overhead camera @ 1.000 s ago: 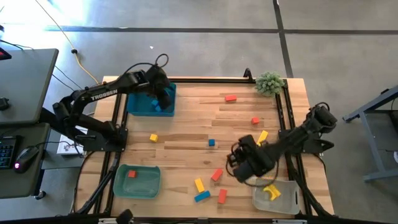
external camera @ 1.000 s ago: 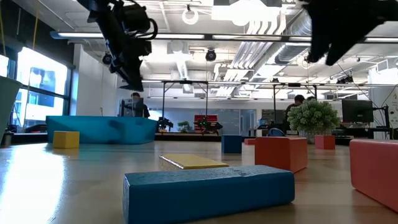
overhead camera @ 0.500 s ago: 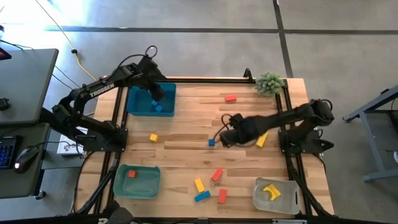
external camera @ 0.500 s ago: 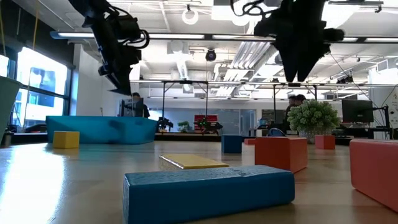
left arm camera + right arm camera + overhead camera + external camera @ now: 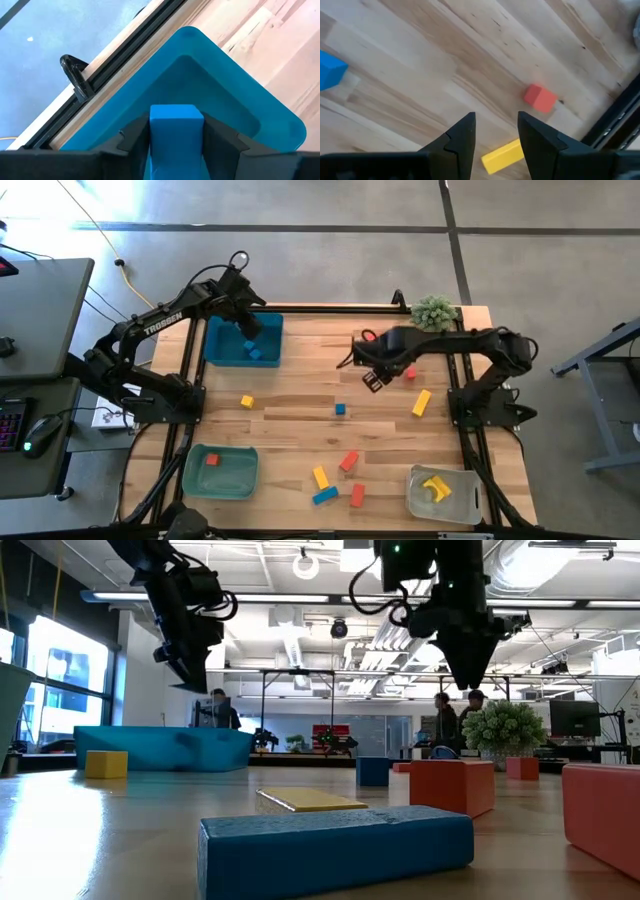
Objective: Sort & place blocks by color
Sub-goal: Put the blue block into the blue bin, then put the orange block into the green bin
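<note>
Our left gripper (image 5: 176,142) hangs over the blue bin (image 5: 222,350) at the table's far left, its fingers pinching a blue block (image 5: 176,131) directly above the bin's floor. Our right gripper (image 5: 372,376), fingers spread and empty, hovers just left of a red cube (image 5: 410,373) it is nearer to. The left arm reads "TROSSEN".

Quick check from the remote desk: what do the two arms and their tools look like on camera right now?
Both arms are dark, jointed links. The left arm carries white TROSSEN lettering; black cables loop near its left tool and the right tool. Each tool ends in two dark, angular fingers.
</note>
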`<state>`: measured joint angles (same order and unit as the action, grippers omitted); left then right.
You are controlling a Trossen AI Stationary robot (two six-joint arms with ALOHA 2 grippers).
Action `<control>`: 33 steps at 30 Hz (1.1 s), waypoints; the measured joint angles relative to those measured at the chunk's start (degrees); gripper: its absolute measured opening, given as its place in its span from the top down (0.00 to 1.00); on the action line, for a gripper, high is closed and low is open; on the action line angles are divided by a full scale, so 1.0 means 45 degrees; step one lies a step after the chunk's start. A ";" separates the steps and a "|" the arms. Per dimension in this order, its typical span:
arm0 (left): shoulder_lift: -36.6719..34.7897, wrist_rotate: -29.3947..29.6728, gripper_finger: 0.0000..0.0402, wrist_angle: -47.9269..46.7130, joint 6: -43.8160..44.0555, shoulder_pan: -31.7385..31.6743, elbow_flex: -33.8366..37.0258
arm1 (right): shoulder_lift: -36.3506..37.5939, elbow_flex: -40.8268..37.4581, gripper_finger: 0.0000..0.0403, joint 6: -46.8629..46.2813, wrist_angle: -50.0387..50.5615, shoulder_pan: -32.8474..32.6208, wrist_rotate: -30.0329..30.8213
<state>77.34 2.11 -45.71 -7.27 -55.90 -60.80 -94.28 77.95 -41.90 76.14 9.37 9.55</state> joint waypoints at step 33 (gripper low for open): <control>0.0000 0.0000 0.48 0.0019 0.0622 0.0000 0.0000 | 0.3214 -0.4829 0.67 -0.0749 -0.1874 0.2043 0.0531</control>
<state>77.34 2.11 -45.63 -4.47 -55.90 -60.80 -79.81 56.22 -45.27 67.71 18.56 11.94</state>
